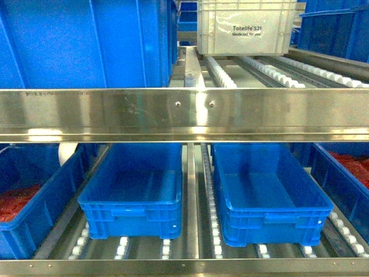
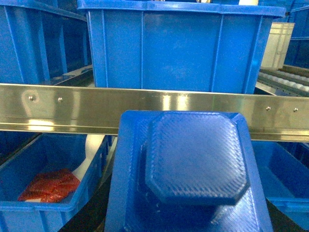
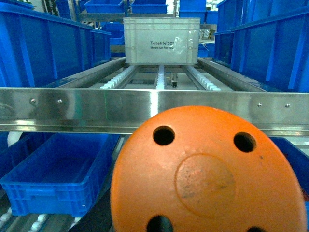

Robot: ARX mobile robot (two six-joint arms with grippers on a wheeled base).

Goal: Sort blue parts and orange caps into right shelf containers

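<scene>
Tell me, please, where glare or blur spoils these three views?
Head view: bright reflections streak the shelf rail. Left wrist view: the blue part fills the foreground, blurred and soft; glare marks the rail. Right wrist view: the orange cap looms large and slightly soft.

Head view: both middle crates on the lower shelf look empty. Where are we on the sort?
Nothing looks sorted yet: the left middle crate and right middle crate on the shelf hold nothing visible. In hand: a blue part fills the left wrist view and an orange cap fills the right wrist view, both facing the rail; the fingers themselves are hidden. Left: drop both into crates. Any further pieces are out of view.
</scene>
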